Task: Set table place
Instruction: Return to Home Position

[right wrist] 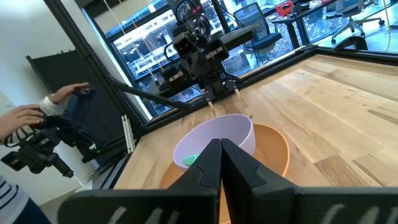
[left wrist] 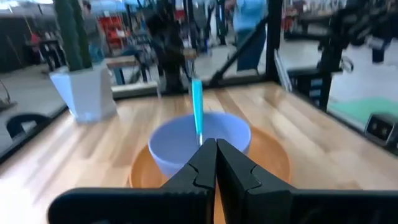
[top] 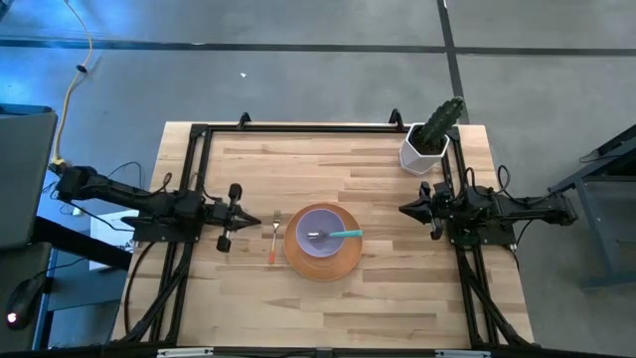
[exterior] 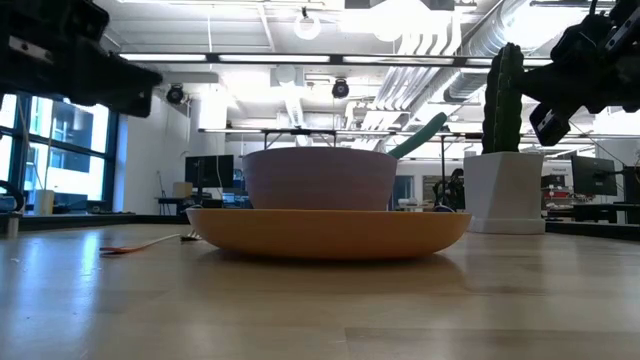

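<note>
The orange plate (top: 323,257) lies flat on the table (top: 378,298), near its middle. The lavender bowl (top: 321,231) stands on the plate. The teal-handled spoon (top: 338,235) lies in the bowl, its handle leaning on the rim toward the right. The orange-handled fork (top: 273,242) lies flat on the wood just left of the plate. My left gripper (top: 255,222) is shut and empty, left of the fork. My right gripper (top: 403,209) is shut and empty, right of the plate. Bowl and plate also show in the left wrist view (left wrist: 199,140) and the right wrist view (right wrist: 214,140).
A white pot with a cactus (top: 429,142) stands at the table's far right corner. A black metal frame (top: 298,127) edges the tabletop. A person's hands (right wrist: 37,112) show in the room beyond the table's near side.
</note>
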{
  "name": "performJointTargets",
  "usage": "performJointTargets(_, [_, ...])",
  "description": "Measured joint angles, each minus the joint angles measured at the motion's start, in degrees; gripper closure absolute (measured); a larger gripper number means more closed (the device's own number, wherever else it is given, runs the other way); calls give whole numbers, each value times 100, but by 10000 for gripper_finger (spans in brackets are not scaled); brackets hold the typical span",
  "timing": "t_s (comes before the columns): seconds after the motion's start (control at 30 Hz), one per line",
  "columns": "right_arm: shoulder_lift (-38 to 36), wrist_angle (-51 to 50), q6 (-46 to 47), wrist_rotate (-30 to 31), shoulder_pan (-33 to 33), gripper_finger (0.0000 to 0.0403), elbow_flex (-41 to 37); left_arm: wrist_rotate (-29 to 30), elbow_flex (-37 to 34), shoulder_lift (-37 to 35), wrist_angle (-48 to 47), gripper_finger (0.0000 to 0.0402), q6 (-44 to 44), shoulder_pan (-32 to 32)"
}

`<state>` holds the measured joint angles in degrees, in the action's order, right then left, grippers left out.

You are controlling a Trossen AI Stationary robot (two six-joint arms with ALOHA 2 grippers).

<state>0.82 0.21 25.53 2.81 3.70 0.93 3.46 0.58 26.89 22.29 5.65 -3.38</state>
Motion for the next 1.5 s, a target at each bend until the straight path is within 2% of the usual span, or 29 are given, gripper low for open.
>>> performJointTargets(0.13, [0,1,-2,0,0,402,0,35,2,-1045,-785,401,0,0])
performJointTargets(0.37, [0,-1,-2,1,0,402,0,41,1,-2330,-2134,401,1,0])
performJointTargets(0.47, [2,-1,-2,2,0,402,0,-99,0,-2668,-2121,401,2,0])
performJointTargets(1.5, [2,-1,-2,4,0,402,0,-92,0,-2655,-2118,401,2,0])
